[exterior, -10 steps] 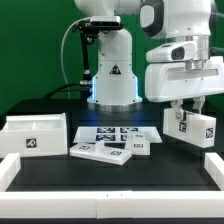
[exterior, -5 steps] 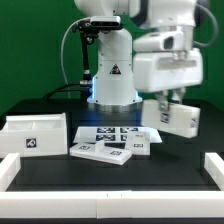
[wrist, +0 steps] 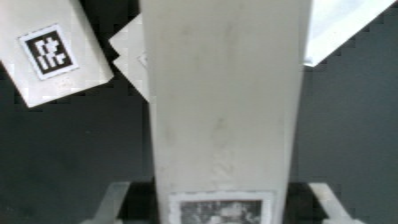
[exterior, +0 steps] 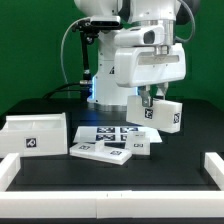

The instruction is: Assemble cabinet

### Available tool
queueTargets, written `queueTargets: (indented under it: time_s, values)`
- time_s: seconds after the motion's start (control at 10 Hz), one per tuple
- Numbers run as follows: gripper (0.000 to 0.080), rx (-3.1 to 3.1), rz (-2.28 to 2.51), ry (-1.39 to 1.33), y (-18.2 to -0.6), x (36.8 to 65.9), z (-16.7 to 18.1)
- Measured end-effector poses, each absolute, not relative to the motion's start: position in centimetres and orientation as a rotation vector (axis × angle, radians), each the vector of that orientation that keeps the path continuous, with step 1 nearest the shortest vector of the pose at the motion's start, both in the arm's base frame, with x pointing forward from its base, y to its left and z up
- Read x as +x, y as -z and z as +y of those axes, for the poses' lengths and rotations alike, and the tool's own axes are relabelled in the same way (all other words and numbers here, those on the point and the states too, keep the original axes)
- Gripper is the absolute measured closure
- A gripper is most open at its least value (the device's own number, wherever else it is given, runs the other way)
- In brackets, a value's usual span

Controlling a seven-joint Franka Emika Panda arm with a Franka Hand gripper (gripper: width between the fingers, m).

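Clamping a tilted, tagged white cabinet panel (exterior: 163, 113), the gripper (exterior: 152, 99) hangs above the table (exterior: 120, 185), to the exterior view's right of the flat panels (exterior: 100, 151); box shell (exterior: 35, 135) at that view's left

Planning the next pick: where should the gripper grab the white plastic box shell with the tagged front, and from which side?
Probably the thin upright front wall of the white plastic box shell, near its rim, coming down from above: the top looks open, so one jaw can drop inside.
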State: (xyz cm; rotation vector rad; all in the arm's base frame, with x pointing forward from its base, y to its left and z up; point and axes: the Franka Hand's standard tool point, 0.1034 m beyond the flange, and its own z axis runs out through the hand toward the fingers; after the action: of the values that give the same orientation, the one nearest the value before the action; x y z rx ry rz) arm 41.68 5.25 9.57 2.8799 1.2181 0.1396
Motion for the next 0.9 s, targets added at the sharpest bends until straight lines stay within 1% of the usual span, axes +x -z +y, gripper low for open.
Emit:
queueTargets:
  time_s: [0.2, 0.3, 0.4, 0.7, 0.8, 0.9]
  values:
    - [0.0514, 2.902, 1.239, -0.057, -10.2, 40.0, 0.8]
    - [0.0514, 2.922, 1.215, -0.046, -9.9, 39.5, -0.5]
    - [0.0514, 2.949, 1.184, -0.022, -9.2, 39.3, -0.3]
    - [0.0514, 2.954, 1.179, -0.012, -9.0, 39.2, -0.5]
    - [0.0514, 2.984, 1.114, 0.004, -8.9, 38.9, -1.4]
    - [0.0514, 2.993, 1.116, 0.007, -8.8, 38.4, -3.0]
